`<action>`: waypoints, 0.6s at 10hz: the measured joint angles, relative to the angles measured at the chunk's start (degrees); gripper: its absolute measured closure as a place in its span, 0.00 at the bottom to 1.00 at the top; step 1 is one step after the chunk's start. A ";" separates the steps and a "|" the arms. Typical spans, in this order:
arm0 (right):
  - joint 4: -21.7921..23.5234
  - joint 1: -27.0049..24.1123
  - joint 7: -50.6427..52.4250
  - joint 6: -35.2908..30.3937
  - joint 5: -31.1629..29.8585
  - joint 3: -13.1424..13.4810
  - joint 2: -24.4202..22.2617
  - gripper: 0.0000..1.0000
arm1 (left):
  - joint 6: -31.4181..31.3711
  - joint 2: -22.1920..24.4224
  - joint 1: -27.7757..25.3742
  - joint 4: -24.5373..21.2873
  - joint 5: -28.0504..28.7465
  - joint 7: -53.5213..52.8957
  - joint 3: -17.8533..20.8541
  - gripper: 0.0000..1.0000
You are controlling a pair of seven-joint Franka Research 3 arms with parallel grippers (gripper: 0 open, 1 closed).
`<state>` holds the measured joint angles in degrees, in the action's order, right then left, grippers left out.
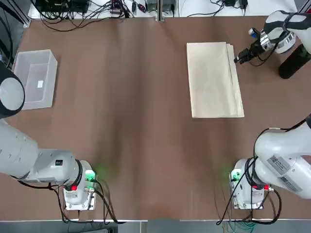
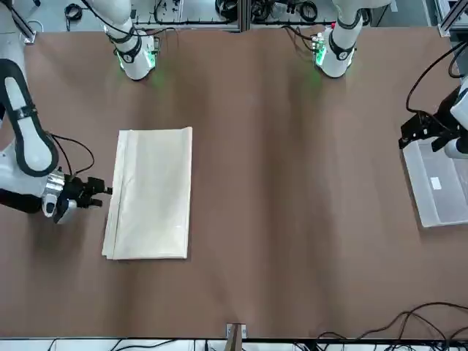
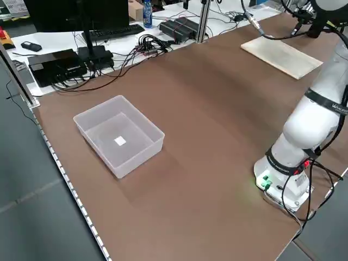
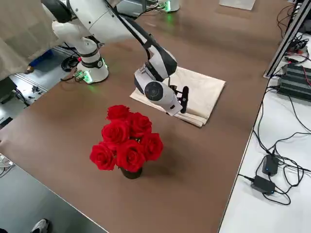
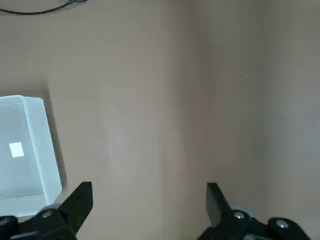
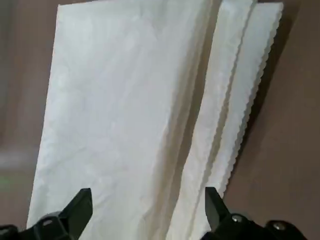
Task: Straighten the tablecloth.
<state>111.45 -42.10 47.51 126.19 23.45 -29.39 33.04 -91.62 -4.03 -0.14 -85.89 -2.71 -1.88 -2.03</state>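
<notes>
The tablecloth [image 1: 211,80] is lying folded on the counter [image 1: 141,145], toward the robot's right, its stepped layers [image 6: 245,80] showing along the side nearest the right arm; the right end effector [image 6: 149,190] is hovering beside that edge, its two fingers standing wide apart and holding nothing; the left end effector [image 5: 150,184] is waiting near the plastic box [image 1: 36,73], likewise wide open and empty.

The step in hand is probably choosing and taking a free edge, with the straightening itself seemingly at its start; doing it well is calling for lining the right fingers up across the scalloped border, going down slowly, and closing on just the layer wanted, since a deep bite is risking catching several plies and dragging the whole stack; a shallow one is risking slipping off. Once the cloth is gripped, a low, even pull is likely serving better than a high lift, as thin fabric is prone to folding back on itself; the red flowers [image 4: 130,153] are standing on the same side, so the arm is needing a path well away from them.
</notes>
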 joint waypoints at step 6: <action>3.00 -0.04 -2.10 1.83 2.44 0.12 4.28 0.15 | 0.00 0.00 0.00 0.01 0.00 0.00 0.00 0.00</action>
<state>114.45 -42.14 45.40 128.02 25.89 -29.27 37.32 -91.62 -4.03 -0.14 -85.89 -2.71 -1.88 -2.03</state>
